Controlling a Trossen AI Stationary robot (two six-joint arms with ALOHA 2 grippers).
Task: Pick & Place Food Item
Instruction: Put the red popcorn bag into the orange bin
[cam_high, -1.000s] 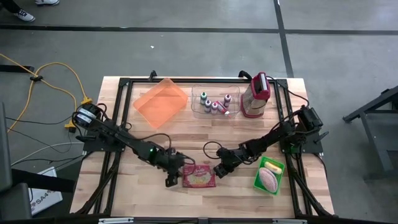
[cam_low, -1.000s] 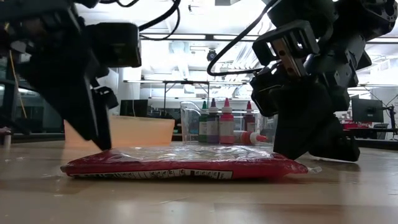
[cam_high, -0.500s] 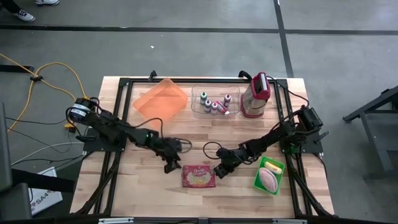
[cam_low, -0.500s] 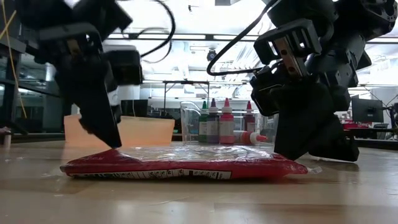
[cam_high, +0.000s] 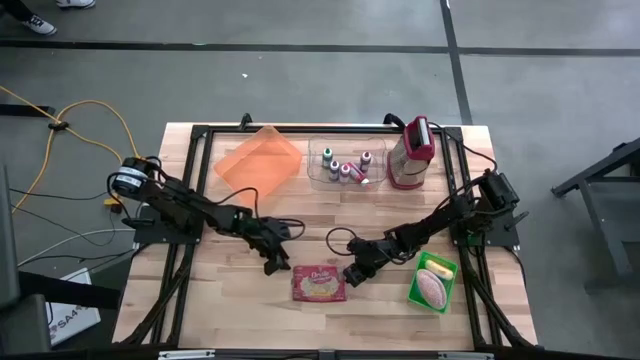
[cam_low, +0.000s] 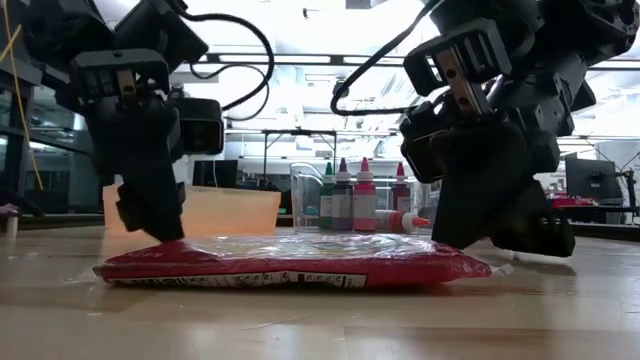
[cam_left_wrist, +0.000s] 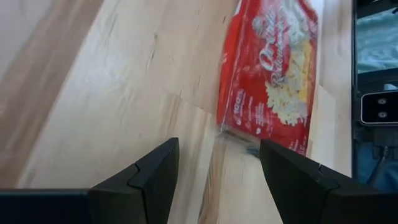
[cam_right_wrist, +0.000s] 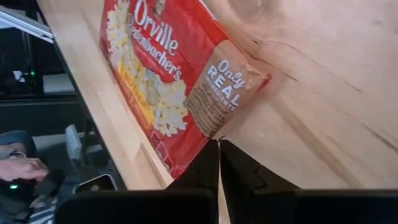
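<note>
A red popcorn packet (cam_high: 320, 284) lies flat on the wooden table near its front edge. My left gripper (cam_high: 272, 264) stands open just off the packet's far left corner. In the left wrist view its fingers (cam_left_wrist: 155, 177) flank the packet's clear sealed corner (cam_left_wrist: 239, 140), which lies a little ahead of them, untouched as far as I can see. My right gripper (cam_high: 352, 274) is shut at the packet's right end, pointing slantwise down. My right gripper's shut fingertips (cam_right_wrist: 214, 155) meet the packet's edge (cam_right_wrist: 208, 132) at its right end, slanting down from the table's right side. Whether the thin clear seal is caught between them I cannot tell. The packet lies flat on the table.
A green container (cam_high: 433, 282) holding a pale food item stands right of the packet. Along the far edge are an orange tray (cam_high: 258, 163), a clear bin of small bottles (cam_high: 345, 165) and a red-and-white bag (cam_high: 411, 153). Bare wood lies between them and the packet.
My left gripper has gone from beside the packet's left edge toward the table's far edge, rolling, and has stayed open. The packet and my right gripper have kept their places.
</note>
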